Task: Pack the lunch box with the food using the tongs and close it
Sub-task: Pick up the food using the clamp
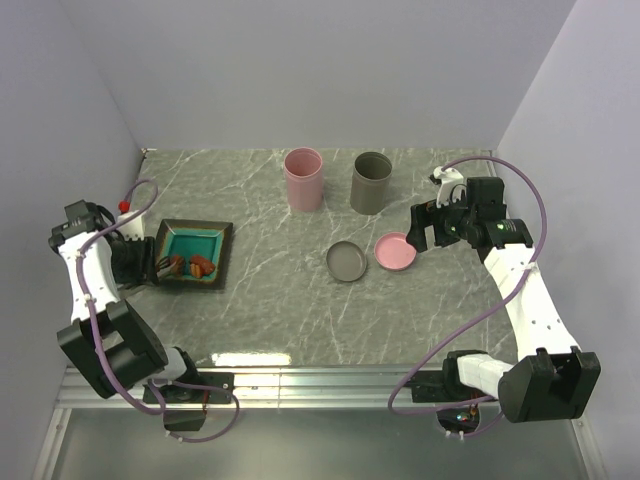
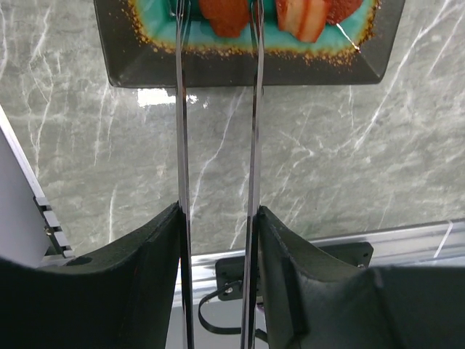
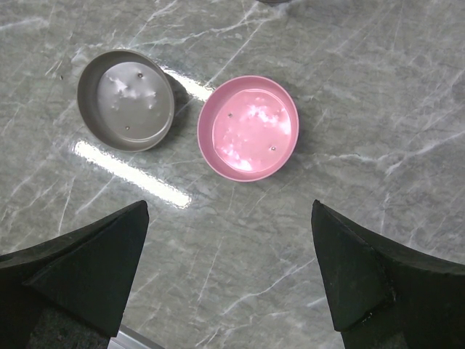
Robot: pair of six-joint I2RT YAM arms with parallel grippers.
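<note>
The slim metal tongs run straight out from my left gripper, whose fingers press on both arms from outside. Their tips reach over the near rim of the teal square tray, either side of an orange-red piece of food; a striped red piece lies just right of it. From above, the left gripper sits at the tray's left edge. The lunch box shows as a tall pink container and a grey one, both standing uncovered. My right gripper hangs open and empty.
A pink lid and a grey lid lie flat side by side on the marble table, just ahead of the right gripper. The table's metal front edge runs below the left gripper. Walls close in the back and sides.
</note>
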